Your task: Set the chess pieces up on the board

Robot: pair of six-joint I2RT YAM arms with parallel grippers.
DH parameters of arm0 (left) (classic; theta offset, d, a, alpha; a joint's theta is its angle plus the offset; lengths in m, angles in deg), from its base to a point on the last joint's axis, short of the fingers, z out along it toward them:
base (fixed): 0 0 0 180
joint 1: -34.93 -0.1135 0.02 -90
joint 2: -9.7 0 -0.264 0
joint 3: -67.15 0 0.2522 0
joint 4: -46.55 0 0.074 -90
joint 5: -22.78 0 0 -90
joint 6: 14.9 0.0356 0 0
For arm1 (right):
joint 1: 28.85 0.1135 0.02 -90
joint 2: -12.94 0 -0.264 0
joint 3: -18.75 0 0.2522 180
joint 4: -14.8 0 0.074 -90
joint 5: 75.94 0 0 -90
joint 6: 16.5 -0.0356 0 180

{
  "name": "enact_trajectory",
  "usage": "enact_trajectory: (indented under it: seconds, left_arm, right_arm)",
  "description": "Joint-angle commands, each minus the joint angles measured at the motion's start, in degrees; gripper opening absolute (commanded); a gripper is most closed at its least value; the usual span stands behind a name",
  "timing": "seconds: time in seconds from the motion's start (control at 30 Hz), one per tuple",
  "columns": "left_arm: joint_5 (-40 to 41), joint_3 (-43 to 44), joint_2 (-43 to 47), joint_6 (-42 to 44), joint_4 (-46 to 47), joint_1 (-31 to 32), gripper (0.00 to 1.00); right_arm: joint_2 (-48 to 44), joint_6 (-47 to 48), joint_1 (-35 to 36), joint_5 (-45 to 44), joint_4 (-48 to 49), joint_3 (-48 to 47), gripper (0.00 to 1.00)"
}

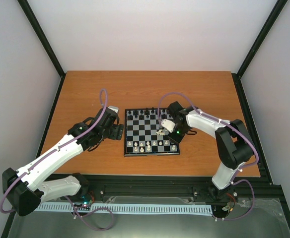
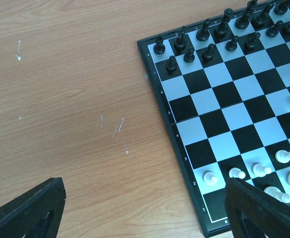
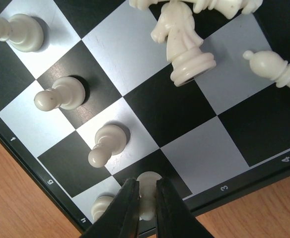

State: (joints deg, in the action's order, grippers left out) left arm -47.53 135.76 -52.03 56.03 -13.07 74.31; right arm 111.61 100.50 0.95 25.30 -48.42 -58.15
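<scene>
Well past halfway on the board [image 1: 150, 133]: done with black's two far rows, short of a full white side.
Right claw [image 3: 144, 208] nipped narrow on a white pawn [image 3: 147, 184] at the rim; other pawns [image 3: 108, 144] just left of it, a tipped knight [image 3: 182, 44] ahead, unplaced. Left claw [image 2: 145, 182] spread wide, gripping nothing, with the board just right of it.

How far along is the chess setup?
Done: black pieces line the board's two far rows; white pawns stand in a near row. In hand: right gripper, jaws shut on a white pawn. To do: white knight and bishop sit mid-board; near-left corner square is empty. Left gripper open beside the board.
</scene>
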Motion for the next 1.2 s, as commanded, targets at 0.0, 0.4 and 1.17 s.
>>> enact_trajectory:
  seconds: [0.0,0.4,1.17]
  left_arm:
    - [-0.1,0.3,0.4,1.0,0.3,-0.4,0.89]
    - [-0.1,0.3,0.3,1.0,0.3,-0.4,0.89]
    - [-0.5,0.3,0.6,1.0,0.3,-0.5,0.89]
  right_arm:
    - [0.7,0.5,-0.3,0.5,0.1,0.7,0.13]
    - [-1.3,0.4,-1.1,1.3,-3.9,-7.2,0.3]
    - [14.7,-3.7,-3.1,-1.7,-1.3,-22.0,0.32]
